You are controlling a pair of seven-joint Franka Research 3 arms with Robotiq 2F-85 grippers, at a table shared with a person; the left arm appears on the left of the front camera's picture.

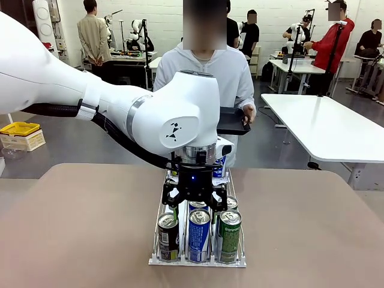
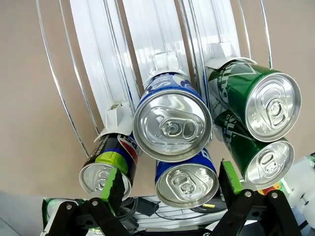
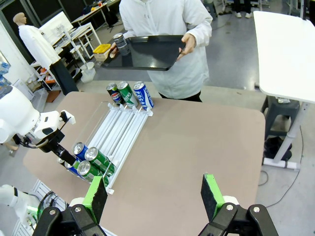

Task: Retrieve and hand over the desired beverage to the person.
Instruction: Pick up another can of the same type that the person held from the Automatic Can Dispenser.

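A clear wire rack (image 1: pixel 157 240) on the brown table holds drink cans in three lanes. At its near end stand a dark Pepsi can (image 1: pixel 168 237), a blue can (image 1: pixel 199 235) and a green can (image 1: pixel 228 235). My left gripper (image 1: pixel 195 201) hangs open just above them. Its green pads (image 2: pixel 114 183) straddle a blue can (image 2: pixel 187 181) without visibly touching it, and a second blue can (image 2: pixel 172 125) lies behind. My right gripper (image 3: pixel 153 194) is open and holds nothing, high over the table. The person (image 1: pixel 207 72) in white stands at the far side holding a black tray (image 3: pixel 147 51).
Two green cans (image 2: pixel 261 98) lie in the lane on one side of my left gripper, and a dark Pepsi can (image 2: pixel 106 167) on the other. Three more cans (image 3: pixel 127 93) stand at the rack's far end. A dark can (image 3: pixel 120 43) rests on the tray. A white table (image 1: pixel 324 126) stands at the right.
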